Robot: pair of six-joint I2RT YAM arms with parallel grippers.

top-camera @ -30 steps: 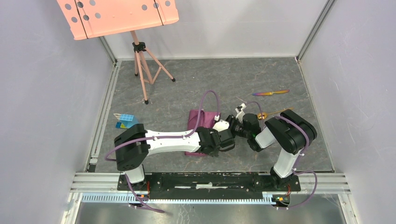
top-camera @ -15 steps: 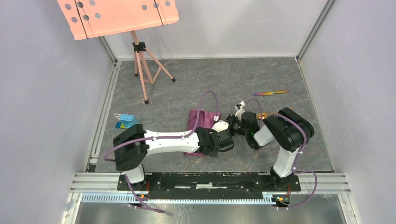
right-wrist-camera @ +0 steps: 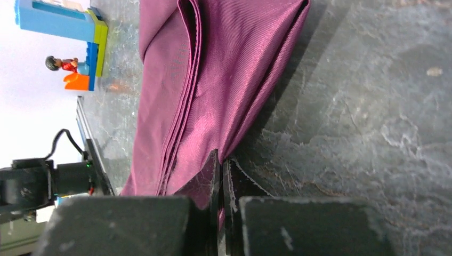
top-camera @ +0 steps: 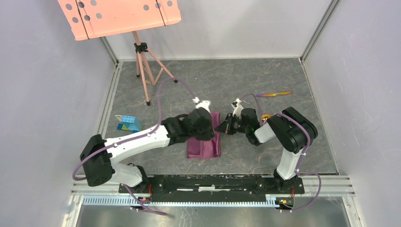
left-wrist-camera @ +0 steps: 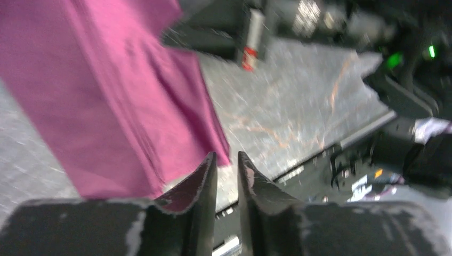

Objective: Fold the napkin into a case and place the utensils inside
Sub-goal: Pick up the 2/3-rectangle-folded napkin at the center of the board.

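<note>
The plum-purple napkin [top-camera: 204,147] lies folded into a narrow oblong at the table's middle. My left gripper [top-camera: 204,130] hovers over its far half. In the left wrist view that gripper [left-wrist-camera: 226,160] has its jaws a little apart with nothing between them, and the napkin [left-wrist-camera: 106,90] lies beyond its left finger. My right gripper [top-camera: 220,127] sits at the cloth's right edge. In the right wrist view it [right-wrist-camera: 220,157] is shut on the napkin [right-wrist-camera: 213,69] edge. The iridescent knife [top-camera: 274,94] lies far right. Only the gold spoon [top-camera: 265,117] bowl shows behind the right arm.
A small blue-and-orange block object [top-camera: 127,123] stands left of the napkin, also seen in the right wrist view [right-wrist-camera: 69,32]. A pink stand on a tripod [top-camera: 142,61] is at the back left. Aluminium rails border the grey table.
The left arm swung from the napkin's near right corner up over its far half and its jaws parted. The right gripper moved slightly left and closed on the napkin's right edge.
</note>
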